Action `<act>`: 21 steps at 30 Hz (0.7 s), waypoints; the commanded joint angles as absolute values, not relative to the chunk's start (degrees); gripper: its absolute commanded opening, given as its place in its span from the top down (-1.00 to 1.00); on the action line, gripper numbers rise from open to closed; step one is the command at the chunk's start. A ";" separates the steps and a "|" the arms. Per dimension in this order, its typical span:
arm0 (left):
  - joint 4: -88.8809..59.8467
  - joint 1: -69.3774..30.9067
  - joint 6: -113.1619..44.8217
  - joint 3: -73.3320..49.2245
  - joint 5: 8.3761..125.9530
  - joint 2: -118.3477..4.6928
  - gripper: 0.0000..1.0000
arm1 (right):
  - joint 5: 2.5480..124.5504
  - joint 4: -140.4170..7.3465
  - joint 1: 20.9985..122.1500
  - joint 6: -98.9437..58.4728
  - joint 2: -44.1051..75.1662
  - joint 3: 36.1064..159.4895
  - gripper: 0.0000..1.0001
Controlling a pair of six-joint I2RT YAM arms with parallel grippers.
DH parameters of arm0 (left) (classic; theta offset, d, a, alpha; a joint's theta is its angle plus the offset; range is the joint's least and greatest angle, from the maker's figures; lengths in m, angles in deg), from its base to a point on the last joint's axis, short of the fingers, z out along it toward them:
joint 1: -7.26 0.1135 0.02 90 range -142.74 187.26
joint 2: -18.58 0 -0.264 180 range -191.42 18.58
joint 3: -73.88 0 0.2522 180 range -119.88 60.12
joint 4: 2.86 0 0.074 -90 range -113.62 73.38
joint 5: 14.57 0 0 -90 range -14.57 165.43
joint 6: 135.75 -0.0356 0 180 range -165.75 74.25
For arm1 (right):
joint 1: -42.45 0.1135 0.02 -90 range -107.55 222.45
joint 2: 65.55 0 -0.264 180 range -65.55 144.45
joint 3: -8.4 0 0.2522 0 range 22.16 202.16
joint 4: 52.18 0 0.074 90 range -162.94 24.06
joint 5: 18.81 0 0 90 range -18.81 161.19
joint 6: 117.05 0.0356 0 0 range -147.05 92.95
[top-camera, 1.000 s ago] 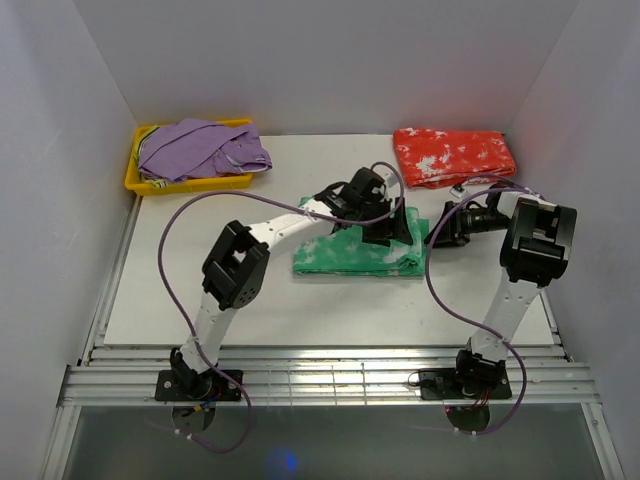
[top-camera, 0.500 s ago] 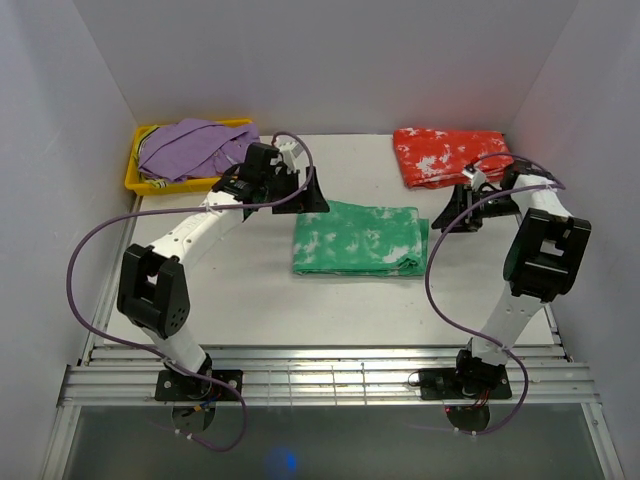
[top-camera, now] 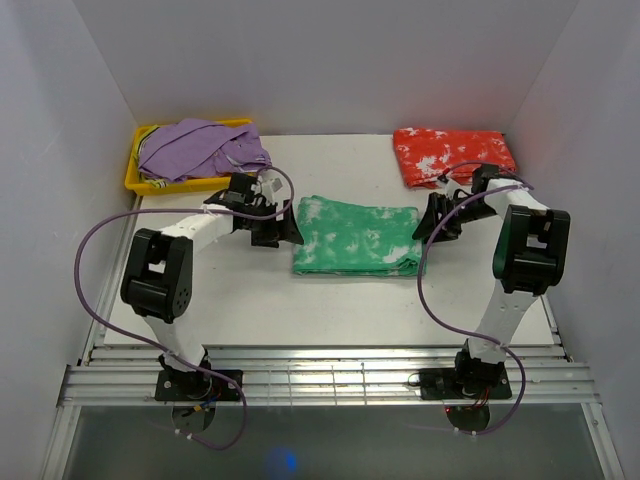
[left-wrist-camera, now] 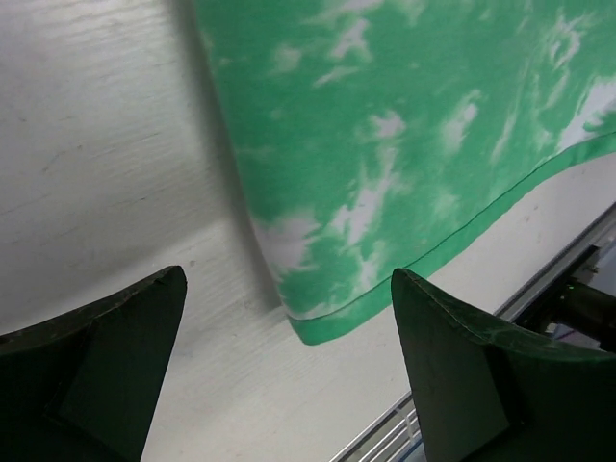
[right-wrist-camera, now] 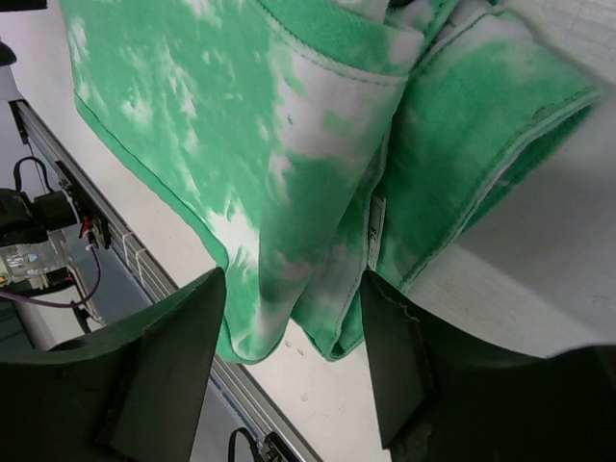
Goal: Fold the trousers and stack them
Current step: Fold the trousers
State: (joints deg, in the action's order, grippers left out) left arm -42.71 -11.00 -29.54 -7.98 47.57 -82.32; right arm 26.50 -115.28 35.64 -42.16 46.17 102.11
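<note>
Bright green tie-dye cloth trousers [top-camera: 358, 237] are lying folded into a flat rectangle at the centre of the top view, on the white table board [top-camera: 250, 295]. Red-orange tie-dye cloth trousers [top-camera: 453, 156] are sitting folded at upper right, well apart from the green pair, so stacking is not yet done. That pile is probably serving as the stack base. Plain purple garment [top-camera: 200, 148] is lying in the yellow plastic tray [top-camera: 185, 184] at upper left, out of the job.

Left gripper [top-camera: 283, 232] is hovering just beside the left edge of the green fold, and right gripper [top-camera: 428, 222] just beside its right edge. The two are bracketing the bundle, likely so both ends get lifted together and the fold keeps its shape in the carry.

In the left wrist view, the dark fingers [left-wrist-camera: 106, 385] are standing wide apart at the bottom corners with nothing between them. The cloth's corner is lying ahead at mid-frame. In the right wrist view, the fingers [right-wrist-camera: 164, 375] are also standing apart at the bottom of the frame. The layered folded edge is sitting right ahead of the gap at centre right, and I cannot tell whether it is touching the pads.

Judging the next move, both grips are needing to catch every layer. The loose layers at the right edge are looking likely to slip out.
</note>
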 commanded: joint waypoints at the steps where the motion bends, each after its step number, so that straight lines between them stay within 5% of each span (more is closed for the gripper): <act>1: -33.08 -4.79 -26.87 -3.62 35.47 -83.28 -0.95 | 25.49 -114.02 35.86 -40.94 47.91 103.37 -0.25; 7: -12.79 -1.70 -14.86 4.82 16.20 -87.58 -0.80 | 20.05 -115.15 36.12 -41.11 50.90 105.83 0.20; 11: -7.48 -1.88 -11.04 6.42 15.57 -90.58 -0.59 | 17.67 -116.74 36.47 -41.46 50.21 107.59 0.81; 16: -8.18 -1.88 -9.37 3.26 15.74 -94.35 -0.27 | 15.56 -120.42 36.21 -44.71 46.00 107.51 0.85; 19: -9.41 -1.79 -10.33 2.29 17.59 -94.62 0.20 | 15.38 -120.17 33.93 -47.16 44.93 104.26 0.85; 20: -9.67 -1.88 -10.76 2.11 18.03 -94.62 0.74 | 15.64 -120.08 32.09 -48.22 45.54 103.21 0.84; 21: -10.72 -1.79 -11.47 1.93 18.82 -94.71 0.94 | 16.69 -119.56 31.03 -48.93 46.24 100.94 0.84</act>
